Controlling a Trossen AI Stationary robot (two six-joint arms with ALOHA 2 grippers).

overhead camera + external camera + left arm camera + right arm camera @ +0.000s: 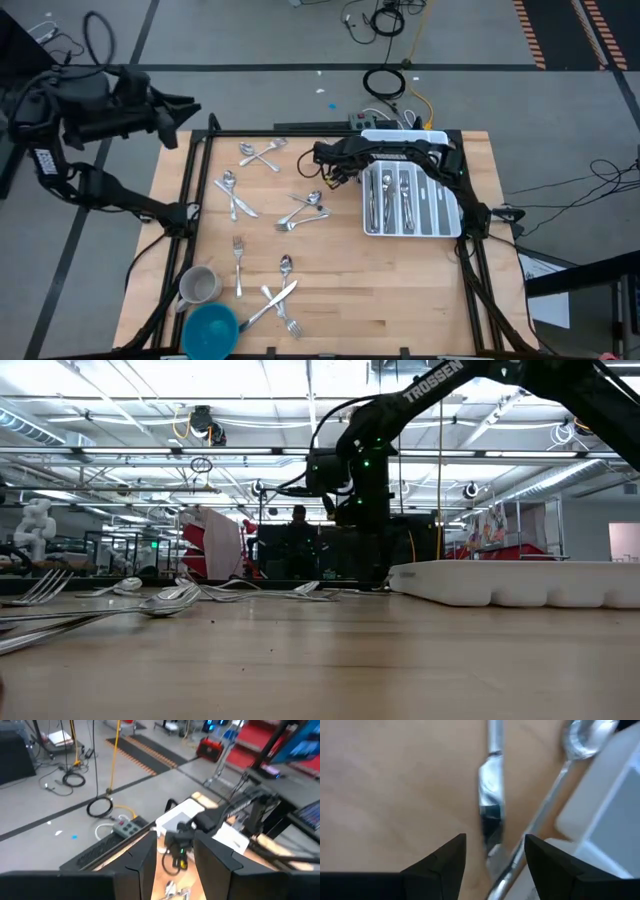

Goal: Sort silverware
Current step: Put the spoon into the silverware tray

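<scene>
My right fingers (495, 851) stood released, straddling a knife (491, 815) flat on the desk (400, 290) beside the tray (445, 215). My left fingers (172, 857), also released, waited off the desk's far left corner.

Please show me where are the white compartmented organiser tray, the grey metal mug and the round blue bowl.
White compartmented organiser tray (446, 213): high view, bare right compartment.
Grey metal mug (199, 285): high view, open mouth.
Round blue bowl (210, 330): high view, middle of its inside.

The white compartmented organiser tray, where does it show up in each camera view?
High view: white compartmented organiser tray at right of table, under the right arm.
Low view: tray at right, on the tabletop.
Left wrist view: tray far off, centre.
Right wrist view: tray at the edge.
Shared landmark: right arm.
</scene>
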